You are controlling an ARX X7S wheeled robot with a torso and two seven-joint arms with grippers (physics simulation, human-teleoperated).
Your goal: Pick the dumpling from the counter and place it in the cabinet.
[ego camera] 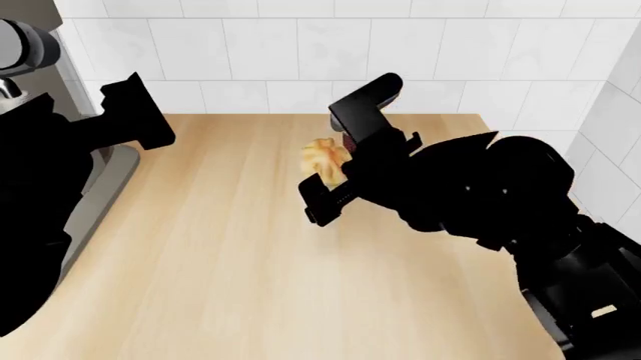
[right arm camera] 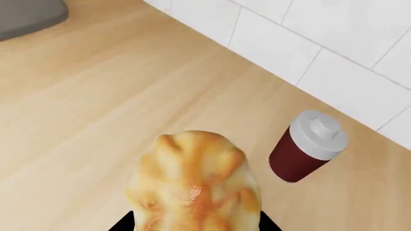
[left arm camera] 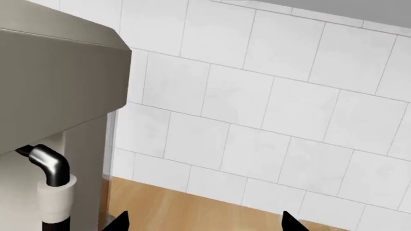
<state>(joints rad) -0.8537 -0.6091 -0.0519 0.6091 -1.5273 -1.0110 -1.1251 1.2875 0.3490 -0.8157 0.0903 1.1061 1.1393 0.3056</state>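
The dumpling (right arm camera: 196, 185) fills the lower centre of the right wrist view, its pleated golden-brown top facing the lens, with the dark tips of the fingers (right arm camera: 122, 222) showing at either flank along the bottom edge. That framing suggests the right gripper (ego camera: 331, 171) is clamped on the bun from both sides. In the head view the dumpling (ego camera: 325, 159) sits just above centre, wedged in the black gripper body. It appears lifted clear of the tabletop (ego camera: 230, 262), though the height cannot be read for certain. Holding it there makes sense as the carry stage before the cabinet, which appears in no picture.

The right wrist view alone shows the dark-red bottle (right arm camera: 301, 151) with its white cap, standing upright at the right of the frame, near the tiled wall (right arm camera: 308, 53) and just beside the dumpling. In the head view only a sliver of dark red peeps out behind the gripper.

The left wrist view looks elsewhere: a grey coffee machine (left arm camera: 57, 77) fills the left of the frame, with a bent metal spout (left arm camera: 51, 166) below it and white tiles beyond. Two dark fingertip points (left arm camera: 289, 222) poke up at the bottom edge, well apart with nothing between, so the left gripper (left arm camera: 202, 224) stands spread and idle. The head view places that arm at the far left, by the machine, well away from the dumpling.
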